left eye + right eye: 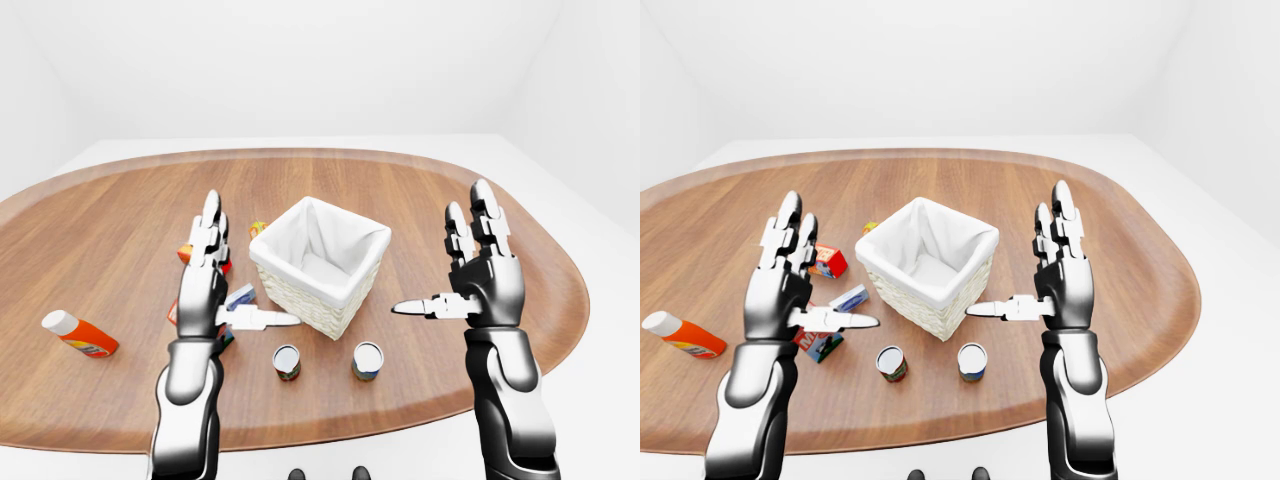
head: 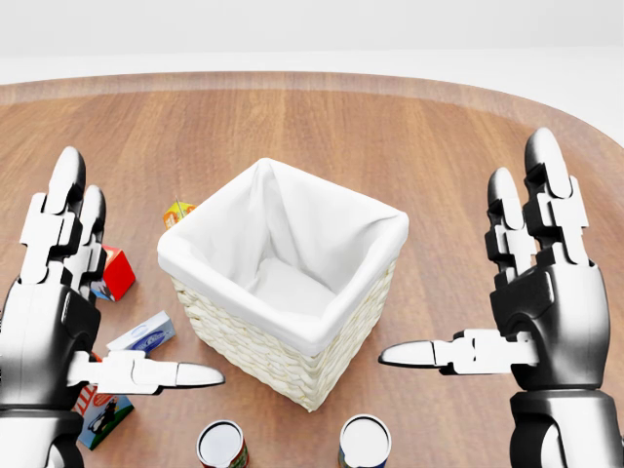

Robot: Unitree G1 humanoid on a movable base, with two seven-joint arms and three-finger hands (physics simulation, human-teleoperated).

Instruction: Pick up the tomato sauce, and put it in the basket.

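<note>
Red-labelled tomato sauce [image 1: 287,362] can upright below basket [image 1: 318,262]; left hand [image 1: 205,285], right hand [image 1: 482,270] spread wide

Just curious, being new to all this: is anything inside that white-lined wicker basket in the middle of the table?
The square wicker basket with white cloth lining looks empty: only bare lining shows inside. Its near walls hide part of the bottom, so a small item there can't be ruled out.
</note>
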